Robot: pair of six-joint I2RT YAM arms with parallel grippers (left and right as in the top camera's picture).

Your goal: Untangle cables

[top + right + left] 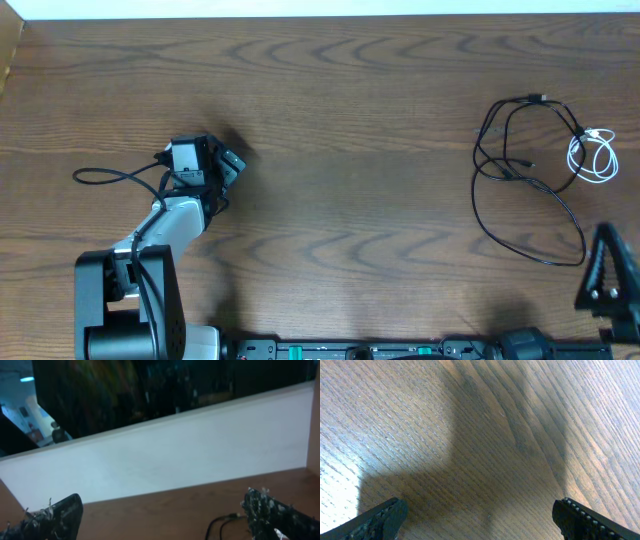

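Brown wood table (350, 120); black cables (520, 200) and white cable (597, 158) lie looped together, right. Left gripper (480, 515) and right gripper (160, 510) both agape, empty. Risk: pinching two strands together would tighten the tangle

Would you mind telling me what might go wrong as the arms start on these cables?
The white cable seems to cross the black cables, so pulling one may drag or tighten the bundle. They lie flat on the table; the open left gripper could miss or scrape wood. The right gripper hangs far off, unable to pin anything.
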